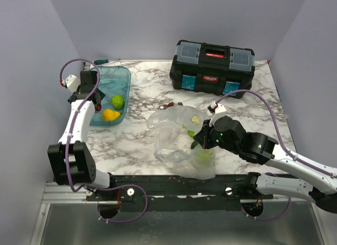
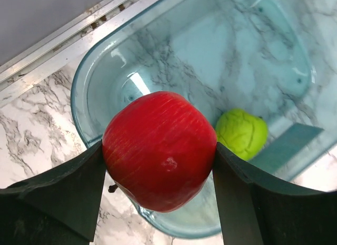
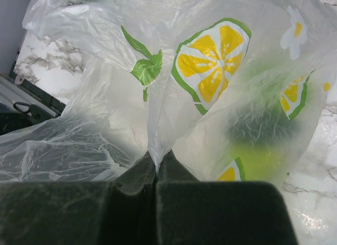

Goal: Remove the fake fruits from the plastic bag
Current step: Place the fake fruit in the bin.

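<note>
Toward the far-left corner, the left gripper (image 2: pixel 159 150) hangs over the rim of a teal tub (image 1: pixel 128 89), its fingers pinching a red fruit (image 2: pixel 158 124) from both sides. Inside the tub lie a lime-green fruit (image 2: pixel 242 133) and, nearer the near edge, a yellow fruit (image 1: pixel 110 115). The plastic bag (image 1: pixel 176 131), printed with lemon slices, sits crumpled mid-table, closer to the near edge. At its right side the right gripper (image 3: pixel 157 168) has its fingers pressed together on a fold of the film. Through the film, a dark green shape (image 3: pixel 258 130) and a lime-green blur (image 3: pixel 257 162) show inside the bag. A black toolbox (image 1: pixel 213 66) stands at the far edge, toward the right corner.
</note>
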### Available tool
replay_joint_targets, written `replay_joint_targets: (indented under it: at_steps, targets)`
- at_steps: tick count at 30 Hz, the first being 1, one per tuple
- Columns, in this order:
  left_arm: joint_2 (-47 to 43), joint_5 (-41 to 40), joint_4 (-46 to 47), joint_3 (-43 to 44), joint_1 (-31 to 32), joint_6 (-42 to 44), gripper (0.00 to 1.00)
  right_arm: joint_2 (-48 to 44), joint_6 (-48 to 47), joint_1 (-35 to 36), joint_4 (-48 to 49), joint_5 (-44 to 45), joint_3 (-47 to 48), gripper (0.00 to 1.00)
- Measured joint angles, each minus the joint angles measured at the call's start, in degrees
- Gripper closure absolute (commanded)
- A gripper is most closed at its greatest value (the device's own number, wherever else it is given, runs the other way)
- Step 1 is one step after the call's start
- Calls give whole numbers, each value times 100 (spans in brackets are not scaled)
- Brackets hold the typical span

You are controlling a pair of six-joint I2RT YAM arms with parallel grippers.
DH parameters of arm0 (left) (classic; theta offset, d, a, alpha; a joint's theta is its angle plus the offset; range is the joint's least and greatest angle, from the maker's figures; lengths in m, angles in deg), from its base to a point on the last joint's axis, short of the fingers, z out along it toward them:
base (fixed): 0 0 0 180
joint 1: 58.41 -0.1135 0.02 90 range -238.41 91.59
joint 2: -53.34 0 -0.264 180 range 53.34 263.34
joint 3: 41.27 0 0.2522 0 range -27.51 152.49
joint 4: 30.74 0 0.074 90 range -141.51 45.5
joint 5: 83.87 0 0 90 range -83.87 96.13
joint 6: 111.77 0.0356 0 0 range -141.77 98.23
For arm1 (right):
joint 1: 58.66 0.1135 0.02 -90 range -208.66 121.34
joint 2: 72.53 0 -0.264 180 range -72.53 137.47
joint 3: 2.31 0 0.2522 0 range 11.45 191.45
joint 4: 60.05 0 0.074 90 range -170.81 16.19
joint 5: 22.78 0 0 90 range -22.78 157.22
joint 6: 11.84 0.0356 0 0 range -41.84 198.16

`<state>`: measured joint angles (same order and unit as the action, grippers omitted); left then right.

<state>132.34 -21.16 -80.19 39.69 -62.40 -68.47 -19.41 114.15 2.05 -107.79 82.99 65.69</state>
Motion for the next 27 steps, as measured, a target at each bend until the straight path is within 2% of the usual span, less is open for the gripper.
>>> replay_joint_targets:
  at_steps: [7,17,27]
  targets:
    - [994,369,-203,330,-505,-299,100,-28,-4,0,50,0,0,99]
    - [1749,575,-481,649,-638,-330,100,-28,0,0,92,0,0,99]
    - [2151,605,-752,820,-776,-354,86,-31,2,0,96,-4,0,99]
